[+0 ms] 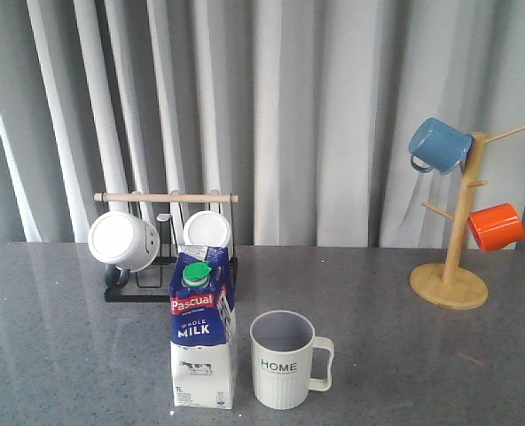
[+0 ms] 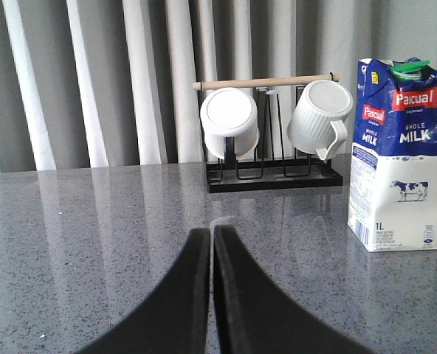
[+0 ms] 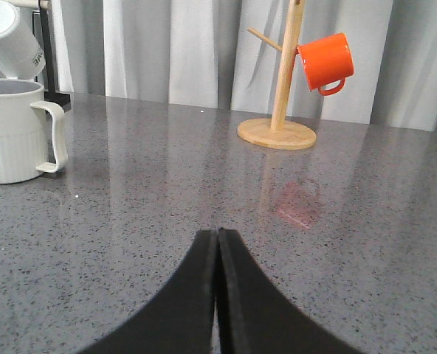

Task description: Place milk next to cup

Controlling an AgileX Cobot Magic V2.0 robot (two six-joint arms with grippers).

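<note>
The milk carton [image 1: 202,330] stands upright on the grey table, blue and white with a green cap and a red "Pascual" band. The cream ribbed "HOME" cup [image 1: 285,359] stands just to its right, a small gap between them, handle pointing right. The carton also shows in the left wrist view [image 2: 400,153], and the cup in the right wrist view [image 3: 13,131]. My left gripper [image 2: 212,230] is shut and empty, low over the table, well short of the carton. My right gripper [image 3: 218,232] is shut and empty, apart from the cup. Neither gripper shows in the front view.
A black wire rack [image 1: 167,253] with a wooden bar holds two plain white mugs [image 1: 123,240] behind the carton. A wooden mug tree [image 1: 453,257] at the right back carries a blue mug [image 1: 439,145] and an orange mug [image 1: 496,225]. Curtains hang behind the table.
</note>
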